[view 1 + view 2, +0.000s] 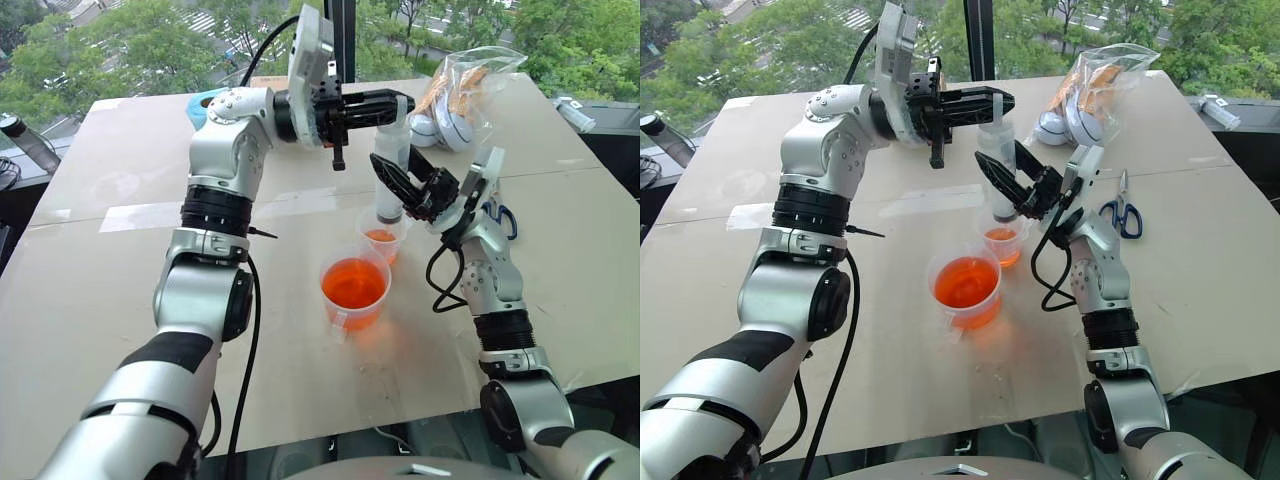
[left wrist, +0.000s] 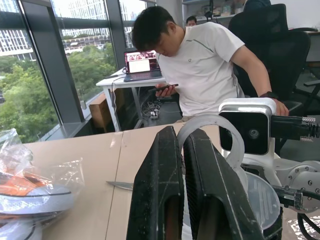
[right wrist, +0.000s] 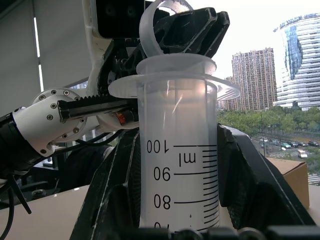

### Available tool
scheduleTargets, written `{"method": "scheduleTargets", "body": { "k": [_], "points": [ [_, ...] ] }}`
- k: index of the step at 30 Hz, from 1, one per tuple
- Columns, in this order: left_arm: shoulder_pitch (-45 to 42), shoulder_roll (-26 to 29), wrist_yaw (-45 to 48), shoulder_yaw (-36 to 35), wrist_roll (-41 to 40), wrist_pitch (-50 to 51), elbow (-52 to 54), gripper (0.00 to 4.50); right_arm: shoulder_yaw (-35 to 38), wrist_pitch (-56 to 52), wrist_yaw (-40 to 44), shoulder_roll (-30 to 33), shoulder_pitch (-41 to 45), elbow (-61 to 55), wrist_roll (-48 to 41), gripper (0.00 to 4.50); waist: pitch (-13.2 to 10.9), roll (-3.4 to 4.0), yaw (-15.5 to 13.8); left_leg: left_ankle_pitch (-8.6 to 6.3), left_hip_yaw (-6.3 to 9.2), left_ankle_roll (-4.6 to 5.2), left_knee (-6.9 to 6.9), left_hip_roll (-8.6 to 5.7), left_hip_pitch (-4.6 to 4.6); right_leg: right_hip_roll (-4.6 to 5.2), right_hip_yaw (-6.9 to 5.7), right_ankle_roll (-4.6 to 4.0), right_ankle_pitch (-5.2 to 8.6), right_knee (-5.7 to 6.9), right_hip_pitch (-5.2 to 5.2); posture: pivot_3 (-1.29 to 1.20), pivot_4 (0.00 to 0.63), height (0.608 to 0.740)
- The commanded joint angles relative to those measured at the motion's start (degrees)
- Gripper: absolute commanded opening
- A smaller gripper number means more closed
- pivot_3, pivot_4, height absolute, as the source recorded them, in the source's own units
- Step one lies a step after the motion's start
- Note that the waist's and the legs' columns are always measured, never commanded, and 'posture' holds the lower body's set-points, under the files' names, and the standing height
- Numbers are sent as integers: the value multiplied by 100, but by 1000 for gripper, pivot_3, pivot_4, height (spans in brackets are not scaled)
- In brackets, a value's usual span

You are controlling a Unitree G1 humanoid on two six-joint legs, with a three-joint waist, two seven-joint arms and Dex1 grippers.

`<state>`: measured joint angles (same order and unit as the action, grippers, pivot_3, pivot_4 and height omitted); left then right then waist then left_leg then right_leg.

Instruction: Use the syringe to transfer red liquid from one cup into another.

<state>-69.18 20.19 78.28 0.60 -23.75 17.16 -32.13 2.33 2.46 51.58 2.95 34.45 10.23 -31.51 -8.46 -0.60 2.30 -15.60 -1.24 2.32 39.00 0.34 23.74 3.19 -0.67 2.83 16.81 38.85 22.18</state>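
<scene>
Your right gripper [image 1: 392, 177] was pinching the syringe [image 1: 390, 170] by its barrel, one black finger on each side, as your right wrist view showed with the graduation marks between them. You held the syringe upright, its nozzle end down in the small cup [image 1: 383, 238], which stood on the table [image 1: 120, 170] and showed a little red liquid [image 1: 380, 237] at its bottom. Your left gripper [image 1: 398, 105] reached in level from the left, fingers pressed together at the plunger's ring on top of the syringe; your left wrist view showed that ring looped around a finger [image 2: 210, 190]. Just beside the small cup, nearer you, stood the wide cup [image 1: 354, 290], about half full of the same orange-red liquid; the two cups sat close, and I could not tell whether they touched. Farther out, past the syringe, you had a clear plastic bag [image 1: 462, 90] with white and orange contents lying on the table's far side. Blue-handled scissors [image 1: 1124, 212] lay on the table to the right of your right arm. Beyond the table's edge, in your left wrist view, a person [image 2: 200, 65] in a white shirt sat looking down at a phone, with an open laptop [image 2: 141, 64] on a desk behind.
</scene>
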Motion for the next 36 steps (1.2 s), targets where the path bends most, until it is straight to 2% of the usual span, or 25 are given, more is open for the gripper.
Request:
{"method": "scheduleTargets", "body": {
  "k": [1,6,7,8,13,16,22,27,36],
  "points": [
    [151,-58,257,327,138,113,81,22,134,140,-84,-83,355,-345,-196,1539,0,0,0,0,0,0,0,0,0,0,0,0,0,0,0,0,150,740],
    [130,-51,207,293,155,88,41,22,131,167,-85,-115,391,-304,-190,1539,0,0,0,0,0,0,0,0,0,0,0,0,0,0,0,0,150,740],
    [121,-51,198,283,152,91,33,662,129,171,-85,-120,395,-298,-186,1539,0,0,0,0,0,0,0,0,0,0,0,0,0,0,0,0,150,740],
    [99,-58,186,249,117,123,23,822,126,178,-85,-126,400,-288,-181,1539,0,0,0,0,0,0,0,0,0,0,0,0,0,0,0,0,150,740],
    [-67,14,72,65,55,176,144,3132,123,165,-89,-160,365,-306,-193,1539,0,0,5,0,0,0,0,0,0,0,0,0,0,0,0,0,150,740],
    [-106,331,257,2,-48,341,527,4457,124,109,-109,-164,323,-409,-230,1539,-1,1,4,0,0,0,0,0,0,0,-1,0,0,1,0,0,150,740],
    [-70,887,507,-167,-275,634,1065,4457,183,98,-183,-183,415,-452,-268,1539,-1,1,15,0,3,-1,-1,2,-2,-2,0,0,0,1,1,0,150,740],
    [-88,1160,192,-374,-259,632,1073,4457,226,58,-193,-103,547,-489,-343,1539,-1,1,-6,0,3,0,3,1,-1,0,-1,0,0,1,0,0,150,740],
    [53,1328,-225,-534,-206,407,939,4457,387,1,-180,114,720,-363,-435,1539,-1,1,5,0,4,0,3,0,-1,0,-1,0,0,1,0,0,150,740]
  ]
}}
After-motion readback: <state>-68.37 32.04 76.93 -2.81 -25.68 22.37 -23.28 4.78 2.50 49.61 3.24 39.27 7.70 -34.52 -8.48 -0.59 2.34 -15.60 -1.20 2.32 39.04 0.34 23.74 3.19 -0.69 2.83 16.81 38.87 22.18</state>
